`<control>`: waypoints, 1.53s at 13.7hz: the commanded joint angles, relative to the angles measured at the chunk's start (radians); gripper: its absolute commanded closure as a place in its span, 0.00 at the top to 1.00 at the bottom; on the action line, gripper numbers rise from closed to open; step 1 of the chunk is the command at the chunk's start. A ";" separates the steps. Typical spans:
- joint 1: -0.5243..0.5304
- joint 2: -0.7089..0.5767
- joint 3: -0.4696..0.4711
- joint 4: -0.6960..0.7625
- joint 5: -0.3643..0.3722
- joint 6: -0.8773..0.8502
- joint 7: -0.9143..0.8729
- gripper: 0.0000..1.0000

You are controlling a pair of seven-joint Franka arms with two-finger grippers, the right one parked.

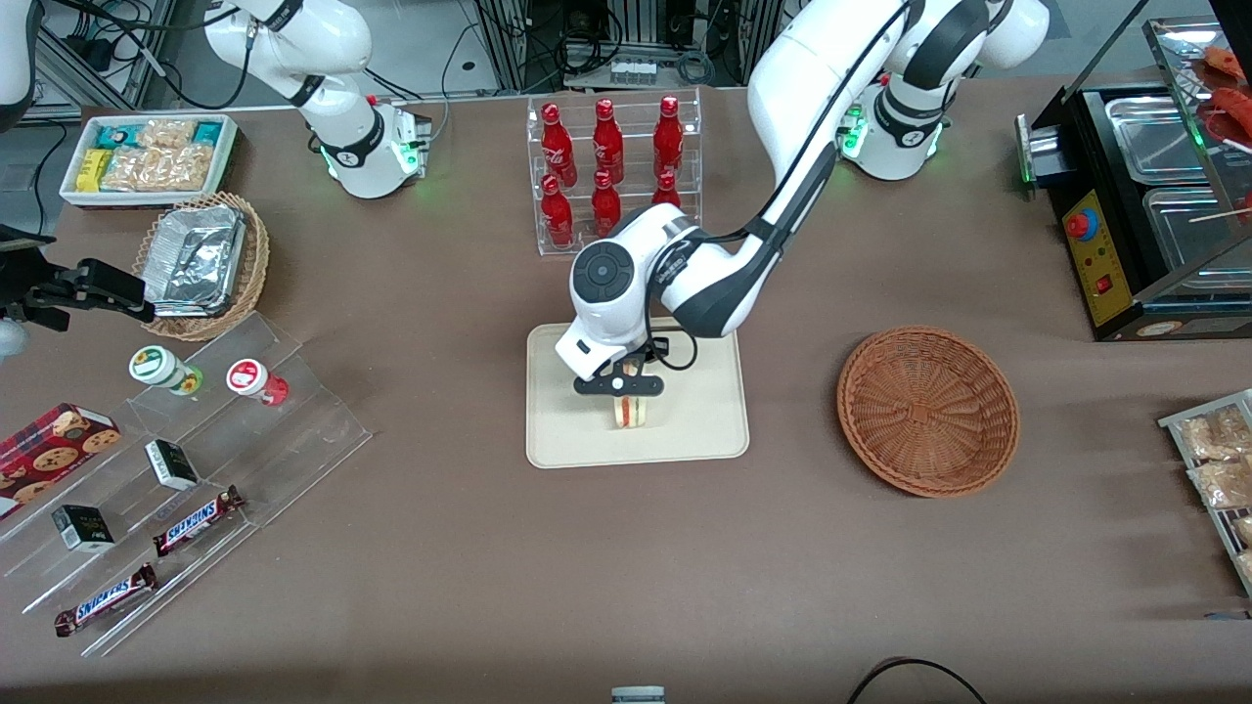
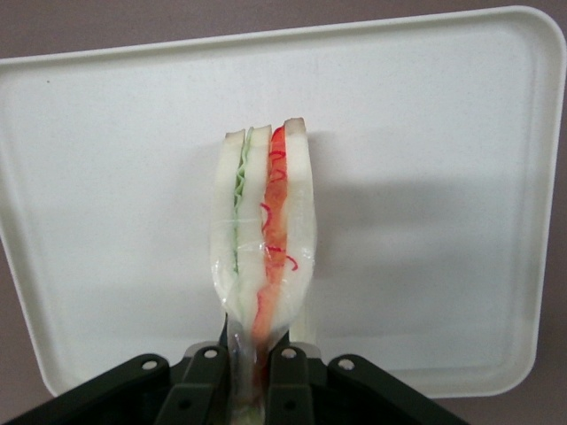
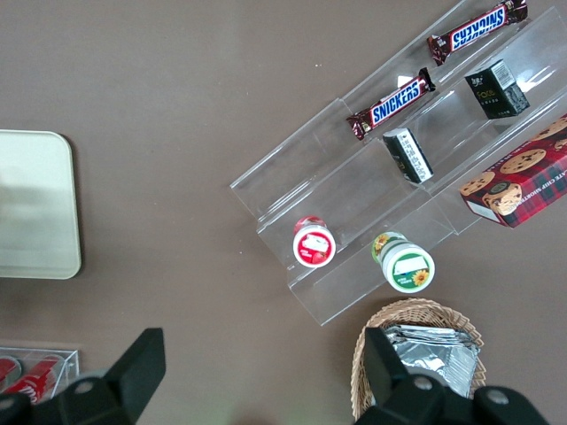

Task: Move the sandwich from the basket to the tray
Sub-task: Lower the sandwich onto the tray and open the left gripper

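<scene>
The sandwich [image 1: 631,412] is a pale clear-wrapped wedge with red-orange and green layers, and it hangs just over the cream tray [image 1: 704,430]. My left gripper [image 1: 620,389] is shut on its wrap end, directly above the tray's middle. In the left wrist view the sandwich [image 2: 263,232] points away from the fingers [image 2: 291,382], with the tray [image 2: 425,177] spread beneath it. The reddish-brown wicker basket [image 1: 927,410] stands empty beside the tray, toward the working arm's end of the table.
A clear rack of red bottles [image 1: 613,166] stands farther from the front camera than the tray. Acrylic steps with Snickers bars [image 1: 196,521], cups and small boxes lie toward the parked arm's end, near a lighter wicker basket with a foil container [image 1: 201,262]. A black appliance [image 1: 1144,210] sits past the basket.
</scene>
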 commanded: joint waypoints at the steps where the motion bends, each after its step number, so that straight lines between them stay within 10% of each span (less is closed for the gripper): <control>1: -0.022 0.024 0.016 0.037 0.024 0.001 -0.034 0.00; 5: -0.022 0.034 0.016 0.037 0.026 0.011 -0.049 0.07; 7: -0.024 0.046 0.018 0.037 0.029 0.025 -0.058 0.68; 9: -0.028 0.046 0.018 0.035 0.055 0.031 -0.063 0.94; 21: -0.019 -0.144 0.016 0.038 0.046 -0.074 -0.126 0.99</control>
